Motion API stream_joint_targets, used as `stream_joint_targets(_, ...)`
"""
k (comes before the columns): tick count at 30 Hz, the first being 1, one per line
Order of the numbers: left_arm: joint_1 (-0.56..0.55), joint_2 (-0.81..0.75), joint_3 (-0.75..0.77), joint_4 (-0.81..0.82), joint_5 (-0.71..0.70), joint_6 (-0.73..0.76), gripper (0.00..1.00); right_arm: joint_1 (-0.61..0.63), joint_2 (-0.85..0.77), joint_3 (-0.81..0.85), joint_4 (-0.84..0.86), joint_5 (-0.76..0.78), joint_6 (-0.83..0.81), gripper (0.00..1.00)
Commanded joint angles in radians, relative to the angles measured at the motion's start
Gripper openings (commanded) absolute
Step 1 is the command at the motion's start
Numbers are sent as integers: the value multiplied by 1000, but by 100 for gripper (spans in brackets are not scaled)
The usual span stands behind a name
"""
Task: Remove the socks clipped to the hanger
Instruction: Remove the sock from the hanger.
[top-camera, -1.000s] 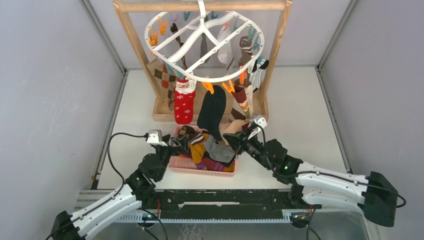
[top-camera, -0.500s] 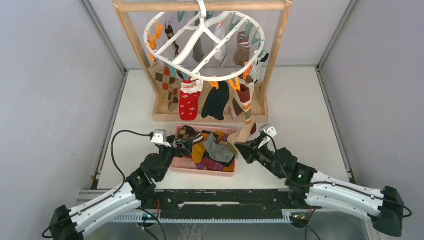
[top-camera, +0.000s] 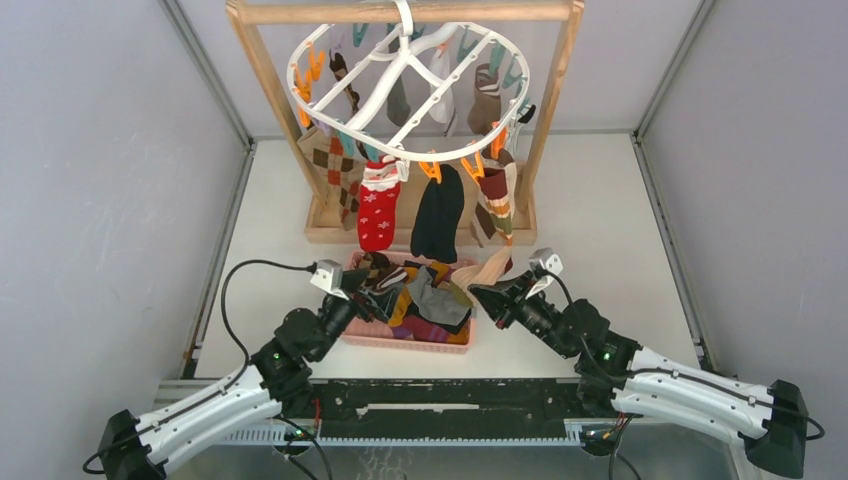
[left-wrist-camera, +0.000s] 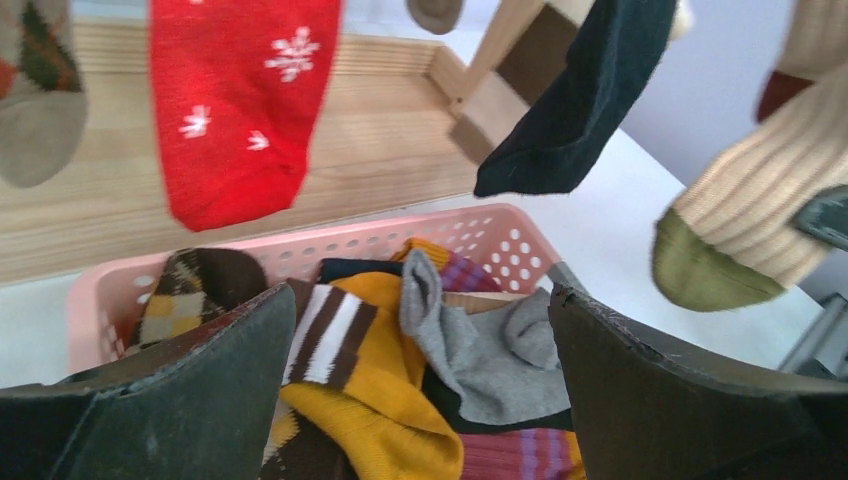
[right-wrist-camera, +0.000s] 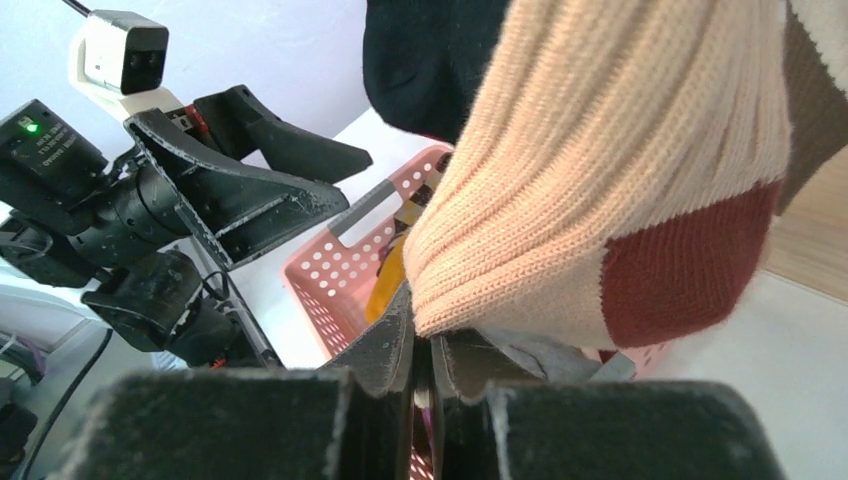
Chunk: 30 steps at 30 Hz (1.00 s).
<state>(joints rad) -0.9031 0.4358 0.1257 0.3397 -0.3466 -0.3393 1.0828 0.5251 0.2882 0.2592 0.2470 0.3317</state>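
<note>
A pink basket sits on the table between the two arms, heaped with loose socks: a mustard sock, a grey sock, a brown-and-white striped one, an argyle one and a purple-striped scrap low in the pile. The left gripper hovers over the basket's left end with its fingers spread wide and nothing between them. The right gripper, at the basket's right end, is pinched tight on a ribbed beige sock with an olive toe and a dark red patch. Behind the basket, the white hanger hangs by its hook from a wooden stand. From its near rim a red snowflake sock, a black sock and the beige sock dangle on clips. The beige sock's upper end is banded and hangs from an orange clip. Socks on the hanger's far side are hard to make out through the spokes.
</note>
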Motion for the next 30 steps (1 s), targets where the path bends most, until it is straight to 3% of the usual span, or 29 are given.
stream_joint_targets(1,-5,3,24,116,169,38,100,0,37,15,145,-50,18,11)
stream_joint_targets(16,-5,88,2,289,410,39,100,-155,185,14,392,-374,134,10)
stream_joint_targets(30,-5,192,14,404,510,13,100,-186,275,26,501,-505,192,10)
